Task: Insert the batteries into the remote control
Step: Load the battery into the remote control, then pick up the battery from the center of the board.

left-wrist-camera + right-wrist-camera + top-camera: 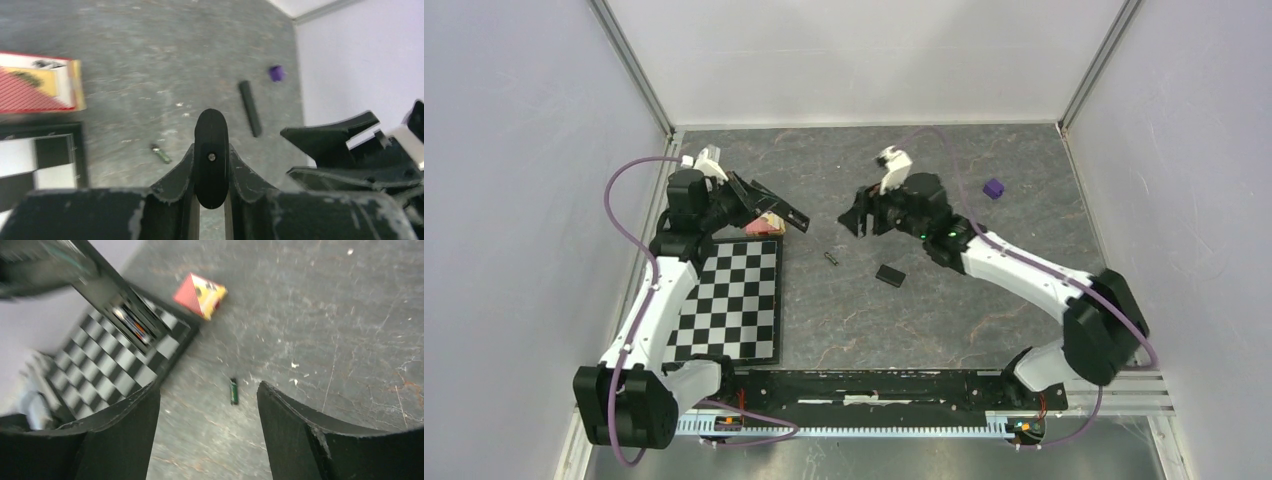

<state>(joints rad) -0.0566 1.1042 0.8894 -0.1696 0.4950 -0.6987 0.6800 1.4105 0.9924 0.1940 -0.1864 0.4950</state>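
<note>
Above the grey table (984, 300), the left gripper (211, 175) clamps the remote (210, 135); the right gripper (207, 405) hangs open, aimed at a loose battery (233, 391) lying below. Best to descend straight and pinch the battery mid-length.

Left gripper (211, 152) clamped on the remote control (210, 125), seen end-on and upright between the fingers. On the table (150, 45) beyond: small dark cylindrical cell (161, 153) at left, black strip (250, 107) at right, purple block (276, 73) near the wall. Red-and-yellow box (37, 82) above checkerboard (35, 160) at left; right gripper (345, 150) at right edge.
</note>
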